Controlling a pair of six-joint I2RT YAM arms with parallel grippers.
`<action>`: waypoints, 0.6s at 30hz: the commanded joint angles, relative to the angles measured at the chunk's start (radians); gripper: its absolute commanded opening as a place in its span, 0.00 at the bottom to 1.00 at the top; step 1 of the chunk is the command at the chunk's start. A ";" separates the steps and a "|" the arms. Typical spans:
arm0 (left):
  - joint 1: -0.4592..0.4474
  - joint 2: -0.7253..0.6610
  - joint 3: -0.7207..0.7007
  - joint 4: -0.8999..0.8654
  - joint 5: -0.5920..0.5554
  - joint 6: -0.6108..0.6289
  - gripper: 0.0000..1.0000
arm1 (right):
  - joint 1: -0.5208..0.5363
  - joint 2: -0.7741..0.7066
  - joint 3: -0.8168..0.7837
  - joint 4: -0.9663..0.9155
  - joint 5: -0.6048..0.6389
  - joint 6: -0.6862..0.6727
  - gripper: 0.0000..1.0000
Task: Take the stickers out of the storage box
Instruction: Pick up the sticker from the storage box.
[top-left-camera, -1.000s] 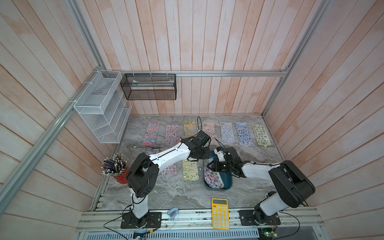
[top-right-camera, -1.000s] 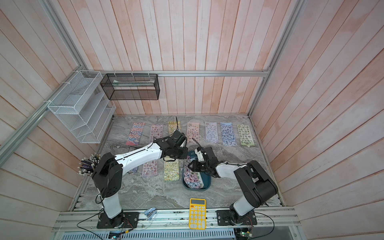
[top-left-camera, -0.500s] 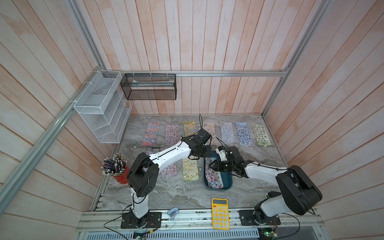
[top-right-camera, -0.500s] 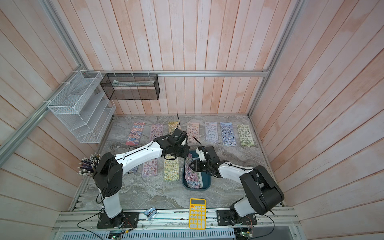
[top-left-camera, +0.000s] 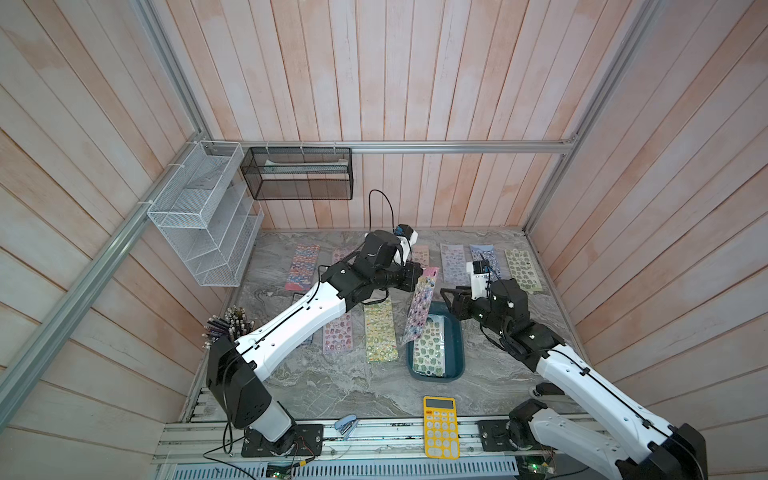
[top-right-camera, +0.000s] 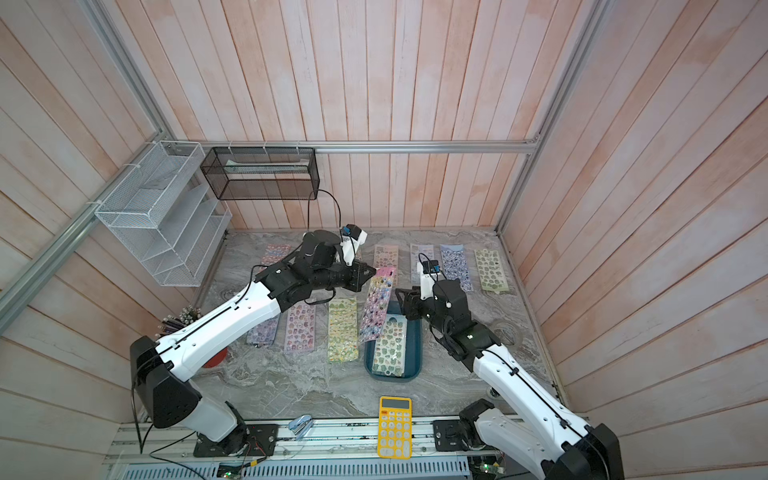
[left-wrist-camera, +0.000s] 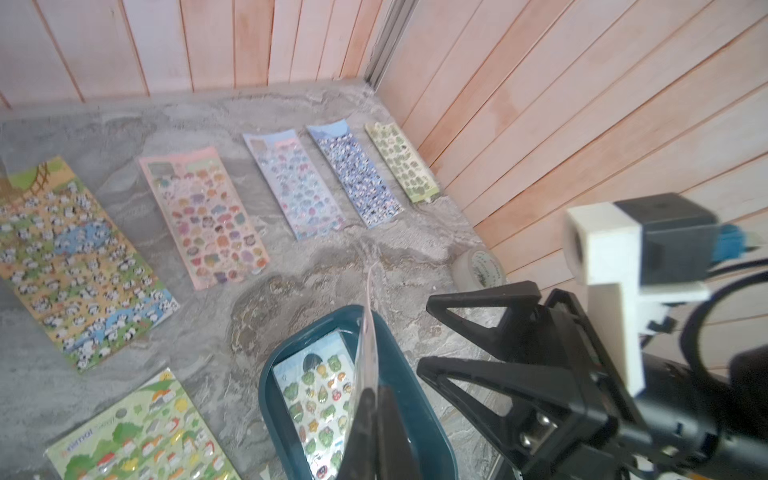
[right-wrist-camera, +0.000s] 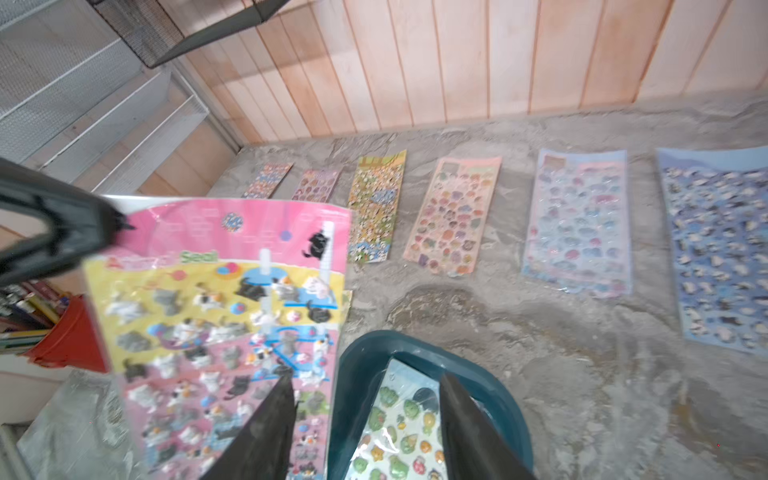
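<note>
Left gripper (top-left-camera: 420, 274) was clamped on the top corner of a pink sticker sheet (top-left-camera: 419, 309), which hung tilted over the storage box (top-left-camera: 456, 345). One green sheet (top-left-camera: 430, 353) lay inside. Right gripper (top-left-camera: 444, 298) stood with its fingers apart, empty, beside the box. Other sheets (top-left-camera: 452, 262) lay on the table (top-left-camera: 332, 386).

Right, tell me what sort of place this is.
Probably a mock stationery desk built as a robot test cell: panel walls in an aluminium frame, a white wire rack and pot of pencils, a yellow calculator.
</note>
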 joint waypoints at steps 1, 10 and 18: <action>0.018 -0.031 0.024 0.043 0.055 0.053 0.00 | -0.009 -0.024 0.020 -0.060 0.034 -0.040 0.70; 0.032 -0.073 0.090 0.046 0.159 0.068 0.00 | -0.021 -0.064 0.022 0.032 -0.223 -0.068 0.88; 0.040 -0.086 0.134 0.049 0.287 0.053 0.00 | -0.044 -0.061 0.057 0.099 -0.444 -0.060 0.86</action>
